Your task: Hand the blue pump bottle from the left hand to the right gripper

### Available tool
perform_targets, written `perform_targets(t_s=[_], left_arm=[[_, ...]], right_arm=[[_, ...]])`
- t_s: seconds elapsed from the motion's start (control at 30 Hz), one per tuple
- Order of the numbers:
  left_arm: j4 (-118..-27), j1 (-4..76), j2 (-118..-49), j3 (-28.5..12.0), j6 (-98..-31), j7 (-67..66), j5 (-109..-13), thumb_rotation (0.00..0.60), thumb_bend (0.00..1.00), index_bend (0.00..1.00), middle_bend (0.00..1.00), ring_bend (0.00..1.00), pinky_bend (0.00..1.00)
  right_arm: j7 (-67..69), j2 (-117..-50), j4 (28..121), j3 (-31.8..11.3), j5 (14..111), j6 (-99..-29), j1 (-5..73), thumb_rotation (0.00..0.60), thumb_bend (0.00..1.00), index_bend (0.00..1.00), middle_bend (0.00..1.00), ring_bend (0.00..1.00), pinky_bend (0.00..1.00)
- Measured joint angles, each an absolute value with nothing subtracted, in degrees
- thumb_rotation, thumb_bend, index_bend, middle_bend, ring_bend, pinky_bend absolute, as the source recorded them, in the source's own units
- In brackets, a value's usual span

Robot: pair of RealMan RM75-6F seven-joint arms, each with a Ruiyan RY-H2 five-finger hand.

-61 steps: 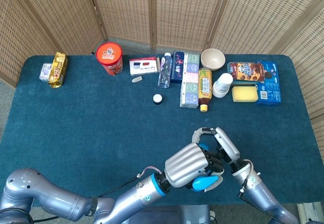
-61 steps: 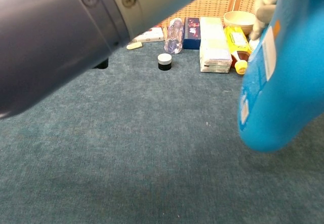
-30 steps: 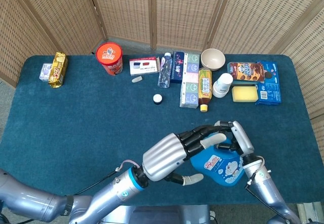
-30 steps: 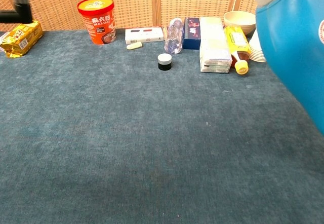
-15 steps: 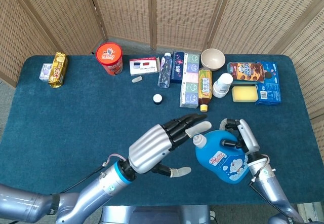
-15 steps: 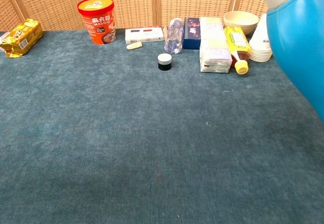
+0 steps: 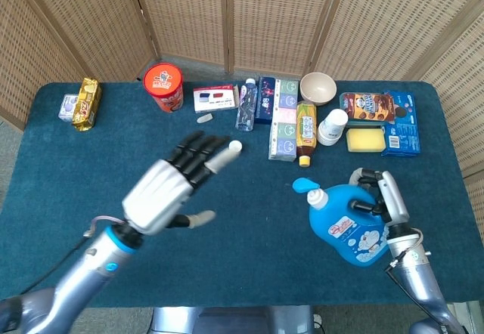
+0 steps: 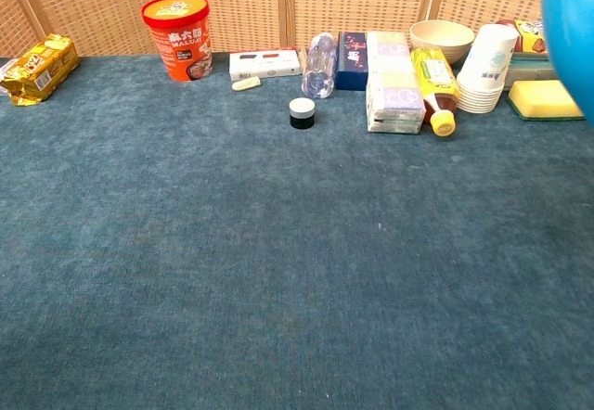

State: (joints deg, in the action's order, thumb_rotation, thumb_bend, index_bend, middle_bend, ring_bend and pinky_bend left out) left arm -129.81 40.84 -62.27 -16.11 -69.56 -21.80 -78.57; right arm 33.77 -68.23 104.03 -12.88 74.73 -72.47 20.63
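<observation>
nearest the robot, the right hand [image 7: 382, 198] grips the blue pump bottle [image 7: 348, 224] by its handle side, fingers wrapped around the body, and holds it up off the table [image 7: 91, 168] at the right. the bottle is tilted, with its white neck and blue pump head pointing up and left. in the chest view only a blue edge of the bottle [image 8: 568, 34] shows at the far right, where half a second ago it filled much of that corner, so it has been carried right and out of the middle.

the left hand [image 7: 162, 194] has changed most. two seconds ago it was wrapped around the bottle against the right hand; a second ago its fingers were loosening; now it is well apart from the bottle, over the left-centre of the table, fingers spread and straight, holding nothing. it does not show in the chest view.

judging by this, the handover is done: the bottle's weight is on the right hand alone and the left has let go and pulled away. what is left looks like only steadying the bottle, since the tilt could let it slip if the grip is loose.

further back, untouched, sit a small black and white jar [image 7: 236, 146], a yellow bottle [image 7: 305, 131] lying on its side, a bowl [image 7: 318, 88] and a red cup [image 7: 164, 86] along the screen.
</observation>
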Motion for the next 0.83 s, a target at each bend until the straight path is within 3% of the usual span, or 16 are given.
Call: perform_targets(t_s=[0.23,0.43,0.83], left_arm=[[-125.5,31.6,-51.6,-11.9,-73.7,-11.8,-83.2,0.6,0.07,0.0,0.0,0.0,0.0],[-116.4,26.2,-47.4,-8.9,-77.2,-1.4,-84.9,0.6,0.07,0.0,0.0,0.0,0.0],[-101.0,11.7,-48.9,-1.4,-85.8,10.3,-84.5,0.6,0.08,0.0,0.0,0.0,0.0]], right_arm=[[32.4,-67.5,103.9,-14.0,73.3,-73.7,19.5,0.6,0.5,0.78,0.92,0.62,0.81],[31.3,-68.2,103.0,-15.3,71.6,-74.7,19.0,0.6,0.5,0.78,0.92,0.61,0.81],[28.6,-73.6,99.4,-18.8,68.5,-81.9,16.8,0.6,0.5,0.78,0.92,0.61,0.81]])
